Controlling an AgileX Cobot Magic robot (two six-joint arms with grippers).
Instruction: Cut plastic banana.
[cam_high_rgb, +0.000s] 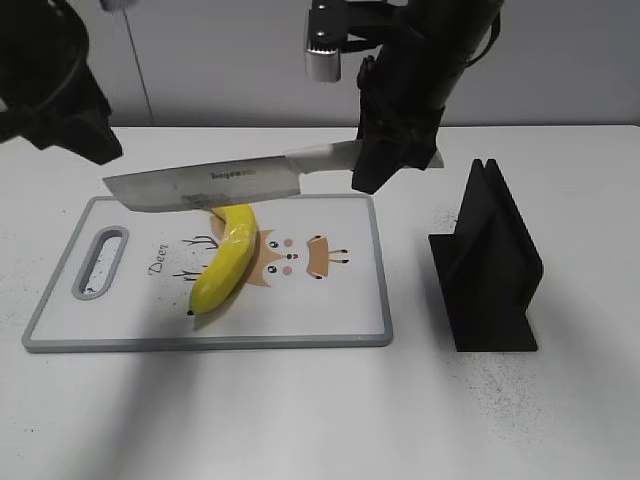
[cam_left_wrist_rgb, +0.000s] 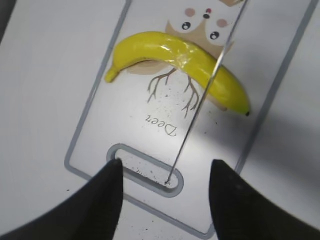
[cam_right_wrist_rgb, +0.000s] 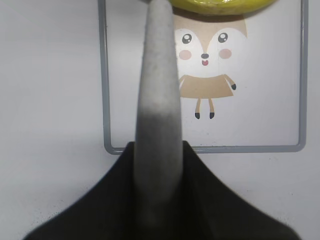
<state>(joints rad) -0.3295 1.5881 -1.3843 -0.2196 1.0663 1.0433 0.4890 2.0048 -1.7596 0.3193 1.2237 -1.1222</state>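
Above the board, right end effector (cam_high_rgb: 390, 160): I had it clamped shut on the pale handle of the knife (cam_high_rgb: 215, 187), blade held flat-on to the exterior camera and pointing to my left.
Blade to fruit: the plastic banana (cam_high_rgb: 228, 260) lay directly beneath the blade; from the exterior view the edge sat at or just over its far end, and I could not tell whether it touched.
Crossing: in the left wrist view the blade's thin edge ran across the plastic banana (cam_left_wrist_rgb: 182, 60) near its middle, roughly square to it.
Long axis: the fruit ran from the board's far middle toward its near left, curved, dark tip at the near end.
Nearer arm: the right, judged by the knife already over the fruit.
Left end effector (cam_left_wrist_rgb: 165, 192): fingers spread wide, gripping nothing, hovering over the board's handle slot.
Carrier: cutting board (cam_high_rgb: 360, 300) flat on the bench (cam_high_rgb: 300, 420), bearing only the fruit.
Holder: black knife stand (cam_high_rgb: 490, 265), right of the board, slot vacant.
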